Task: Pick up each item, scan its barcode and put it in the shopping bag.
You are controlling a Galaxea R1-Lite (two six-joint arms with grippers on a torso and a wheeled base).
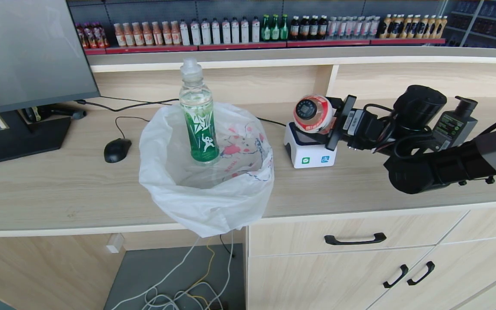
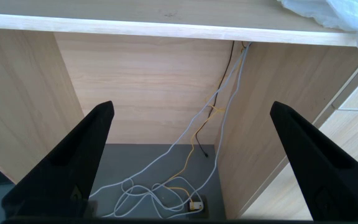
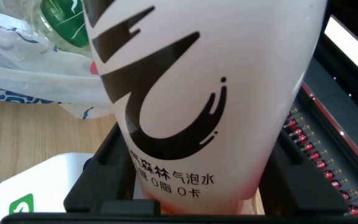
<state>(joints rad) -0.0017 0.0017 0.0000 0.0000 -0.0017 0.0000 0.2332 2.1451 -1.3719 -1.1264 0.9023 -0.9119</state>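
Bottle (image 1: 311,112) clenched in right tool (image 1: 324,119) over scanner (image 1: 310,157); left tool (image 2: 191,109) spread in front of counter (image 2: 135,22)

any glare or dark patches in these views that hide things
head view: even light, a small glint on the green bottle in the shopping bag; left wrist view: the left gripper is a black silhouette against lit wood; right wrist view: soft sheen on the white bottle, nothing hidden
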